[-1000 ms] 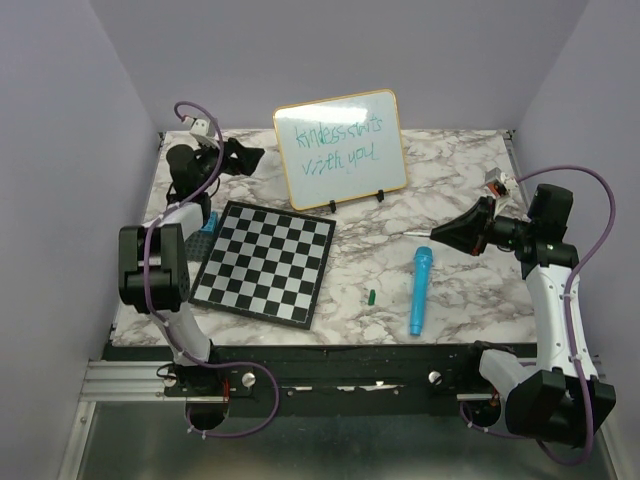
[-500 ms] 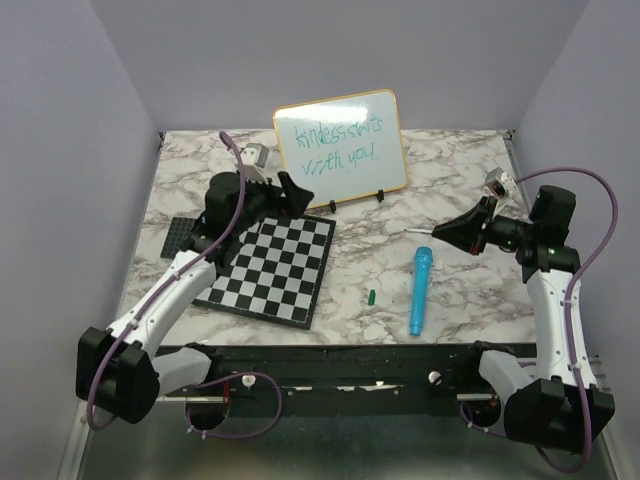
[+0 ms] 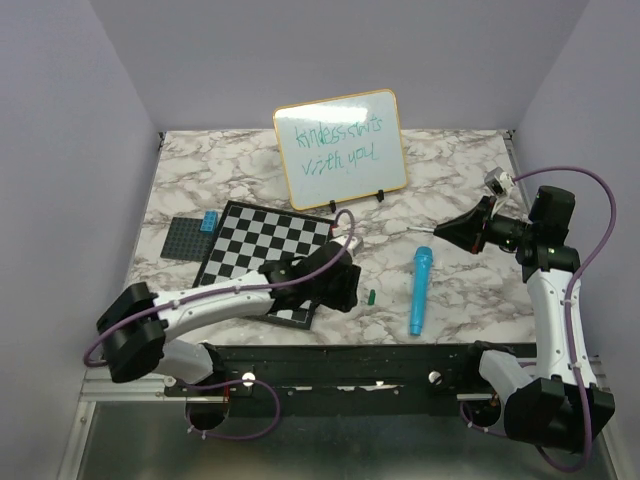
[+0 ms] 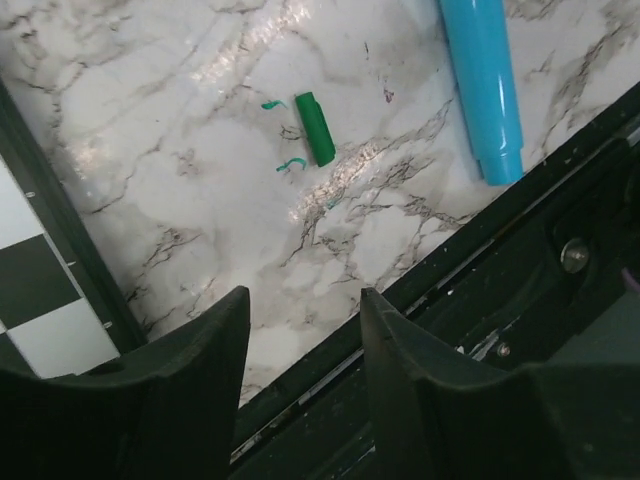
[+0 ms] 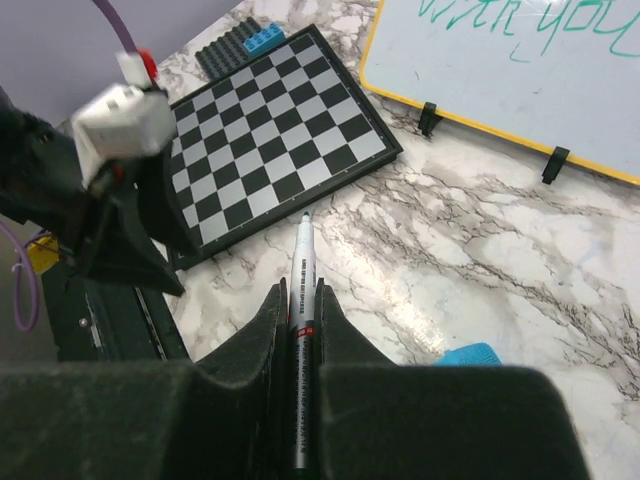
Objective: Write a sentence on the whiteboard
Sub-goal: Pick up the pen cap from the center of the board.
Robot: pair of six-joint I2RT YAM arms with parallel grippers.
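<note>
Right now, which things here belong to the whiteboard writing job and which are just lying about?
Job: whiteboard, sentence on it, marker in the right gripper, green cap near the left gripper.
Lying about: checkered board, blue cylinder, dark baseplate with blue brick.

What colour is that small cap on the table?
Green; the small cylindrical cap shows best, left wrist.

Whiteboard (image 3: 355, 187): white, yellow-orange frame, propped tilted back on black feet, rear of surface. Sentence (image 3: 330, 135): green handwriting, two lines.
</note>
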